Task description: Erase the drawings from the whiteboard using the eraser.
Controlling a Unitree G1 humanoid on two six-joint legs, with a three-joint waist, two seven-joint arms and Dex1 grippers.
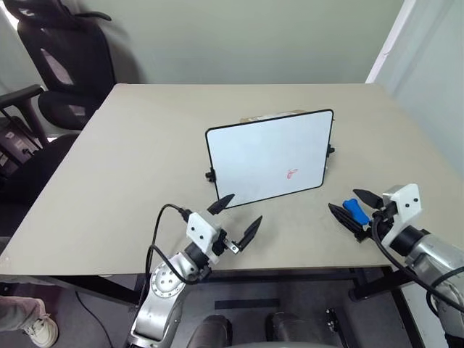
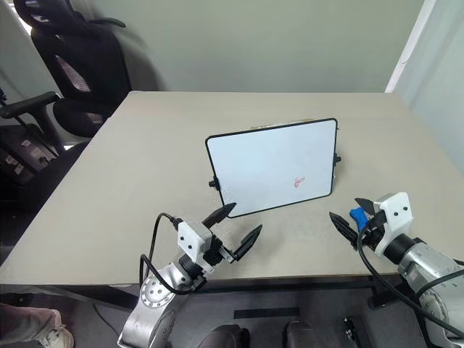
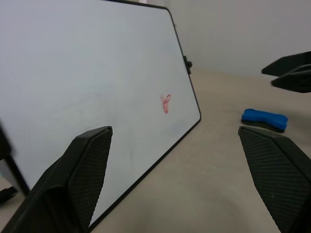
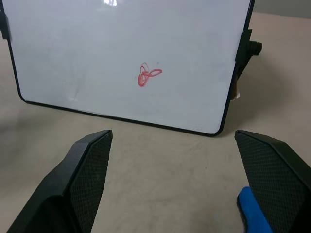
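both arms reach forward, low in the head views. the left gripper has its two black fingers spread wide, empty. the right gripper also stands spread wide, angled toward the left.

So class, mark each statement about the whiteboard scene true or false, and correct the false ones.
1. The whiteboard stands propped up on the table. True.
2. The red drawing has been wiped off. False: the scribble is on the board.
3. The blue eraser lies on the table between the fingers of the right end effector. True.
4. The left end effector is shut on the eraser. False: it is open and holds nothing.
5. A black office chair stands beyond the table. True.
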